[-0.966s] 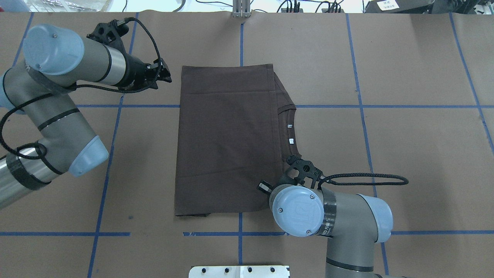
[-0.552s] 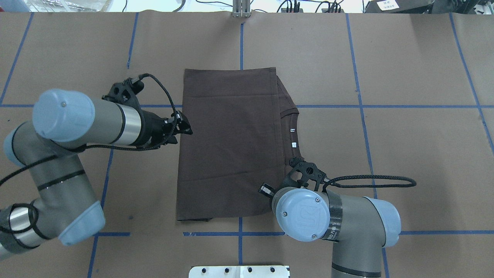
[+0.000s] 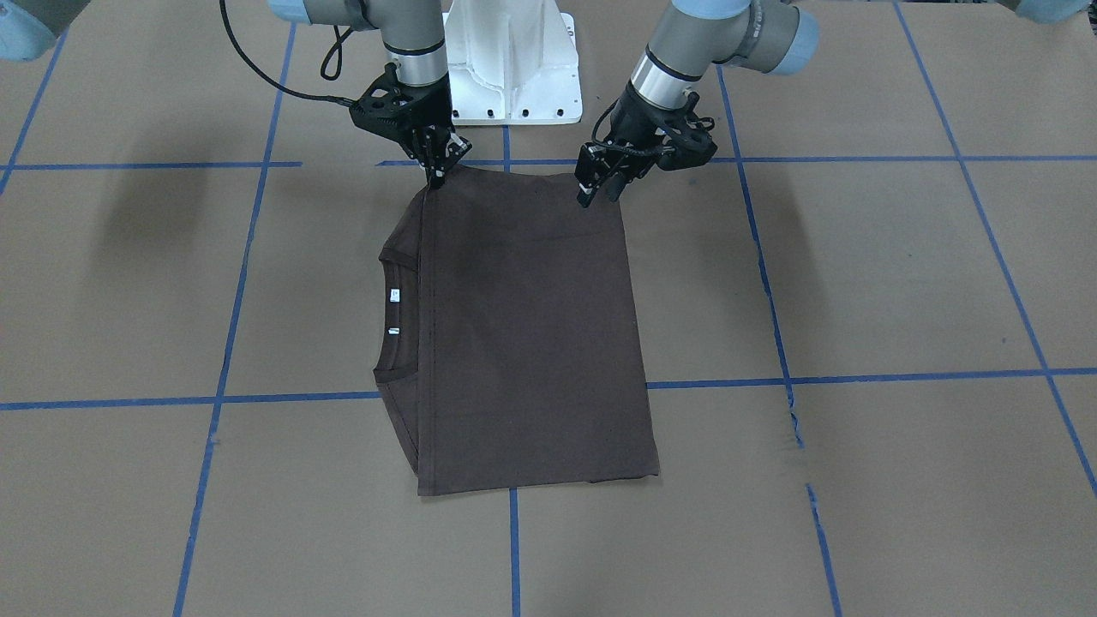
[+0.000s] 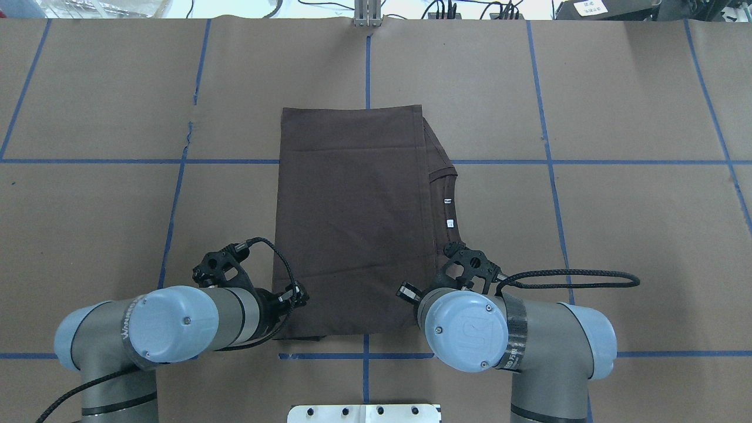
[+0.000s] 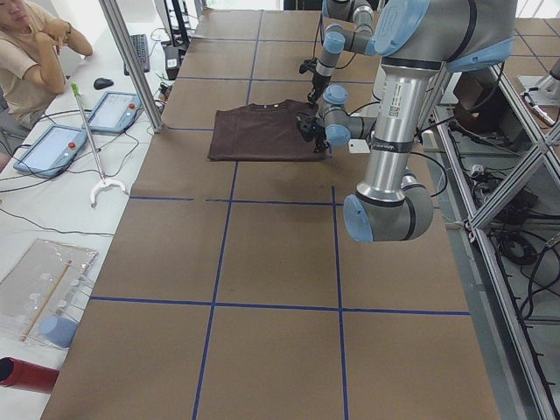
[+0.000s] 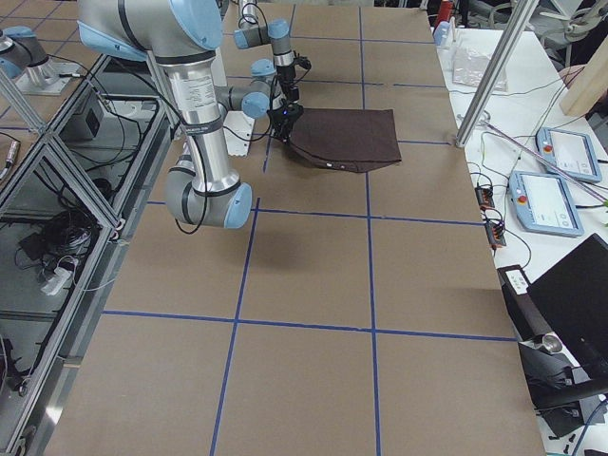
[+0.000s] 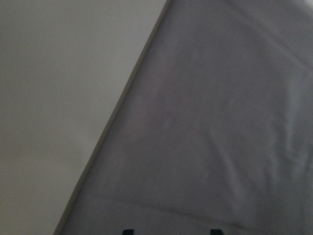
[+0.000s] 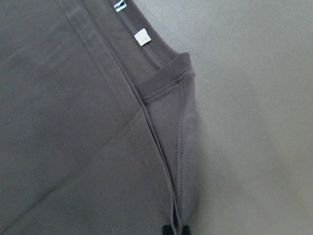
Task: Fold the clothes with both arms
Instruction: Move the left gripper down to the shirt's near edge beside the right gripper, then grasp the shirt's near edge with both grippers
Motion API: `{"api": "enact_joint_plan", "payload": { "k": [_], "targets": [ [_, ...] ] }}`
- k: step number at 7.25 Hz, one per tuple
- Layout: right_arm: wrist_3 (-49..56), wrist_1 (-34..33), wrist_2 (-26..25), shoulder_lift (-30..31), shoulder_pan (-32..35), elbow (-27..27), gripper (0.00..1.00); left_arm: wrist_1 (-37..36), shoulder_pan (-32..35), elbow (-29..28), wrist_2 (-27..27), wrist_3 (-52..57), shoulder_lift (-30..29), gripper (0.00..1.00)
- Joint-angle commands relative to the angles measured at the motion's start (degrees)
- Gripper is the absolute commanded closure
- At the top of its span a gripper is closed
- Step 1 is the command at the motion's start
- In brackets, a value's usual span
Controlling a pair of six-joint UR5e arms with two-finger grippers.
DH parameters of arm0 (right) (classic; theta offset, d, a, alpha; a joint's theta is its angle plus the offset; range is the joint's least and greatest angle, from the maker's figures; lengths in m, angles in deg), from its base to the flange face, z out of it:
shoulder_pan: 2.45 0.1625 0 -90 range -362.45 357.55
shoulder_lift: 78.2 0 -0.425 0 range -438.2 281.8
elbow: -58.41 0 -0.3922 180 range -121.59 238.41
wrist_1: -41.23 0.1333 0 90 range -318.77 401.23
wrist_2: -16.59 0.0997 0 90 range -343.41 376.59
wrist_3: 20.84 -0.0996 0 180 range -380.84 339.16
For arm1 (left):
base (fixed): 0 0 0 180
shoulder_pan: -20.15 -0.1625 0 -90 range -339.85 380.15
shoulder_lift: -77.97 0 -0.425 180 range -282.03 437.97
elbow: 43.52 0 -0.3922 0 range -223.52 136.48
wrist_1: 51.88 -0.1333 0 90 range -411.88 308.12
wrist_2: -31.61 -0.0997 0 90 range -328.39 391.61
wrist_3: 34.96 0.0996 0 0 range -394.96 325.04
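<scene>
Both near T-shirt (image 4: 352, 217) corners are now covered: the left gripper (image 3: 597, 190) swung in, jaws apart. Meanwhile the right gripper (image 3: 437, 174) stays pinched on its corner; lifting probably awaits the left's grasp.

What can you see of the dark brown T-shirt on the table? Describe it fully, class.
The dark brown T-shirt lies flat on the brown-paper table, folded into a tall rectangle of soft, cotton-like knit with faint creases. Its ribbed collar and two white neck labels peek out along the edge on the robot's right. At the robot-side edge, the right gripper looks shut on the collar-side corner; the left gripper, jaws apart, is at the other corner.
</scene>
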Motion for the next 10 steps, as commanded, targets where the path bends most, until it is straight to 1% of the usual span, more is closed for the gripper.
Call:
{"api": "enact_joint_plan", "payload": {
  "k": [1,2,5,6,7,8,9,10],
  "targets": [
    [0.0,0.0,0.0,0.0,0.0,-0.1,1.00,-1.7,-1.7,-0.1,-0.3,-0.8,0.1,0.38],
    [0.0,0.0,0.0,0.0,0.0,-0.1,1.00,-4.8,-1.9,0.2,-0.3,-0.8,0.0,0.38],
    [-0.1,0.0,0.0,-0.1,0.0,-0.4,1.00,-5.6,-2.2,-0.1,-0.2,-0.8,0.1,0.39],
    [-0.1,0.0,0.0,-0.2,0.0,-0.4,1.00,-5.7,-2.2,-0.1,-0.2,-0.8,0.1,0.45],
    [0.0,0.0,0.0,-0.2,0.0,-0.4,1.00,-5.7,-2.2,0.0,0.0,-0.6,0.1,0.62],
    [-0.1,0.0,0.0,-0.2,0.0,-0.4,1.00,-5.7,-2.3,0.0,0.1,-0.6,0.1,0.87],
    [-0.1,0.0,0.0,-0.2,0.0,-0.4,1.00,-5.8,-2.3,0.2,0.1,-0.4,0.1,1.00],
    [-0.1,0.0,0.0,-0.3,0.0,-0.4,1.00,-6.0,-2.5,0.6,0.2,0.2,0.0,1.00]
  ]
}}
